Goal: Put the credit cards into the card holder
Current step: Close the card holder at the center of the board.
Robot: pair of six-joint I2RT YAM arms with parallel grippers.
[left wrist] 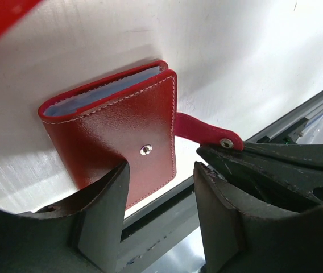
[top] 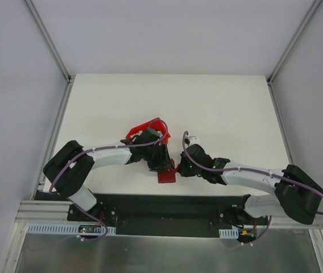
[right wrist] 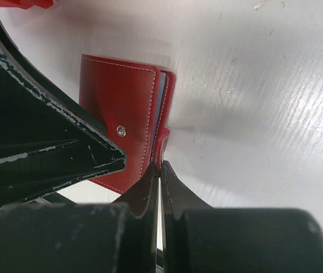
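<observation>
The dark-red card holder lies folded shut on the white table near its front edge; it also shows in the top view and the right wrist view. Pale blue edges show between its covers; I cannot tell whether they are cards or slots. No loose credit cards are in view. The holder's snap tab sticks out sideways. My right gripper is shut on that tab, as the top view also shows. My left gripper is open, one finger over the holder's front cover; it shows in the top view too.
A bright red open-fronted bin stands just behind the left gripper. The table's front edge and the black base rail lie right beside the holder. The two grippers are close together, nearly touching.
</observation>
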